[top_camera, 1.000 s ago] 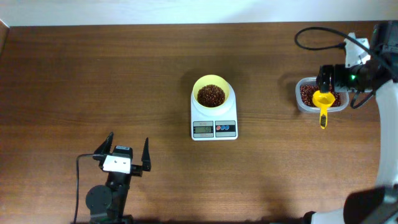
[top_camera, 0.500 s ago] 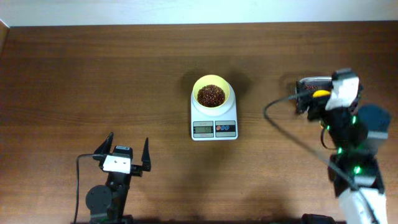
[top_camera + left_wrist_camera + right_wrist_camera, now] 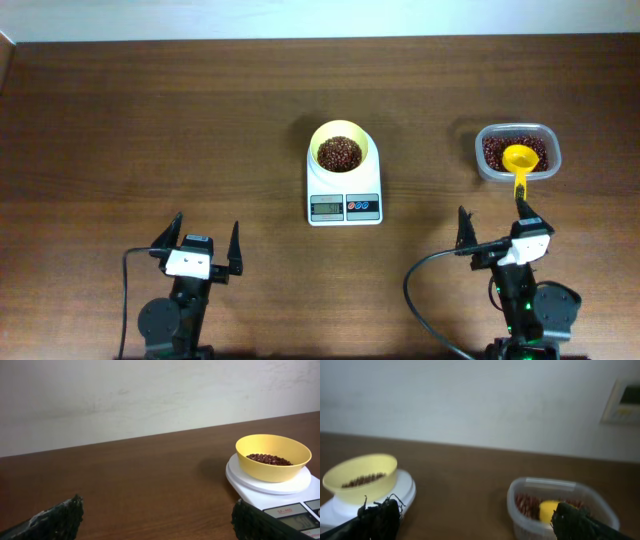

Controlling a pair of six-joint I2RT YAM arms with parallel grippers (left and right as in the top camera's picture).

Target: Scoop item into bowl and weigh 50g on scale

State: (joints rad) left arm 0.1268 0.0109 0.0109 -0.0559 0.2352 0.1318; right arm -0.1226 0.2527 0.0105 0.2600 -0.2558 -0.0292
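Observation:
A pale-yellow bowl [image 3: 340, 151] holding dark reddish-brown beans [image 3: 339, 152] stands on the white scale [image 3: 345, 198] at the table's middle; it also shows in the left wrist view [image 3: 272, 457] and the right wrist view [image 3: 361, 477]. More beans [image 3: 493, 150] lie in a clear tub [image 3: 517, 152] at the right, with a yellow scoop [image 3: 521, 164] resting in it, handle over the near rim. My left gripper [image 3: 198, 245] is open and empty at the front left. My right gripper [image 3: 496, 226] is open and empty at the front right, below the tub.
The tub also shows in the right wrist view [image 3: 561, 505]. A pale wall runs along the table's far edge. Black cables trail from both arm bases at the front edge.
My right arm has drawn back from the tub to the front right. The scoop is left in the tub. The left arm has not moved.

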